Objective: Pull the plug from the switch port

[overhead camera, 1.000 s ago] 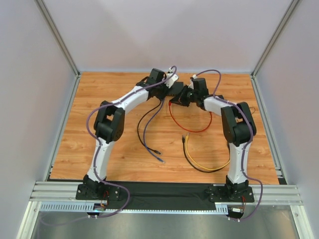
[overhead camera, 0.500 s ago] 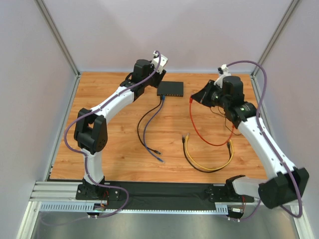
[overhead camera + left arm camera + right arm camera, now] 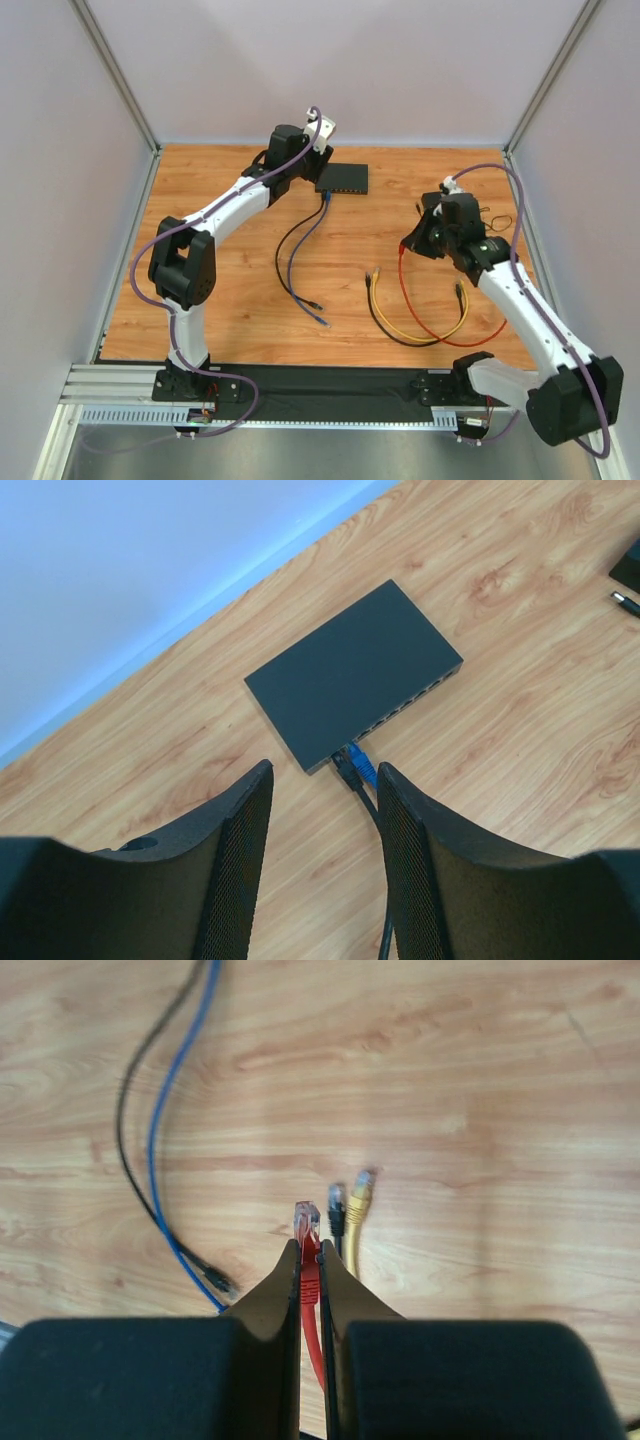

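Observation:
The switch (image 3: 343,178) (image 3: 355,670) lies flat at the back of the table. A blue plug (image 3: 364,769) and a black plug (image 3: 347,767) sit in the ports at its left end. My left gripper (image 3: 308,172) (image 3: 325,780) hovers open just left of and above that corner, with nothing between its fingers. My right gripper (image 3: 406,246) (image 3: 309,1253) is shut on the red plug (image 3: 306,1222), well clear of the switch to the right. The red cable (image 3: 455,330) trails from it across the table.
A yellow cable (image 3: 425,338) (image 3: 358,1210) and a black cable beside it (image 3: 336,1208) lie loose just under the right gripper. The blue cable (image 3: 300,262) and black cable (image 3: 281,250) run forward from the switch. A thin black wire (image 3: 492,215) lies at the right edge.
My right arm has swung away from the switch, to the right and toward the near side, carrying the red plug out with its cable. The left arm has drawn back to the switch's left.

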Action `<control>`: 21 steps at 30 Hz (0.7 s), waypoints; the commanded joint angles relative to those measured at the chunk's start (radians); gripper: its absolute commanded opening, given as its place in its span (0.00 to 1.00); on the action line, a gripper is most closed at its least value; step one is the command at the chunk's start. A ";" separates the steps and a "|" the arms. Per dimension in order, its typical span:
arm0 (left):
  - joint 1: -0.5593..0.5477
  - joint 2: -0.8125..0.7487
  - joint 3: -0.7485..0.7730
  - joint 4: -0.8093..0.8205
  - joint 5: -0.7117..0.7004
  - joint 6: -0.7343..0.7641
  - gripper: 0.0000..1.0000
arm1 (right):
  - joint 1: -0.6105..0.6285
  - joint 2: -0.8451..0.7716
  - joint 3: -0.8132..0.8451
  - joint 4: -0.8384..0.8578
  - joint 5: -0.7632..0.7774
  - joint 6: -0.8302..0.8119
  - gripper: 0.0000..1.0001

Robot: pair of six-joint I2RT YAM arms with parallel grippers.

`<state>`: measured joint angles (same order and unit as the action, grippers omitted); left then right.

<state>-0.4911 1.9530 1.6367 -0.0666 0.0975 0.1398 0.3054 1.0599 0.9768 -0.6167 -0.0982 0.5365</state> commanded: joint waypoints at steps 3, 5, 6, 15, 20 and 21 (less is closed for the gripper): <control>-0.003 -0.022 0.011 0.044 0.030 0.004 0.54 | 0.014 0.133 -0.125 0.260 -0.017 0.082 0.00; -0.003 -0.013 0.020 0.034 0.028 0.007 0.54 | 0.020 0.179 -0.159 0.346 -0.035 0.092 0.00; -0.003 -0.009 0.025 0.030 0.031 0.009 0.54 | 0.024 0.240 -0.170 0.368 -0.044 0.092 0.00; 0.002 0.024 0.052 0.001 0.056 0.023 0.54 | 0.100 0.489 -0.102 0.454 -0.017 0.111 0.03; 0.003 0.038 0.063 -0.007 0.077 0.029 0.54 | 0.120 0.546 -0.052 0.365 0.063 0.086 0.27; 0.003 0.041 0.067 -0.009 0.085 0.026 0.54 | 0.120 0.537 -0.043 0.359 0.075 0.068 0.34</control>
<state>-0.4908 1.9831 1.6527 -0.0868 0.1402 0.1501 0.4217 1.6039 0.8761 -0.2466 -0.0978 0.6300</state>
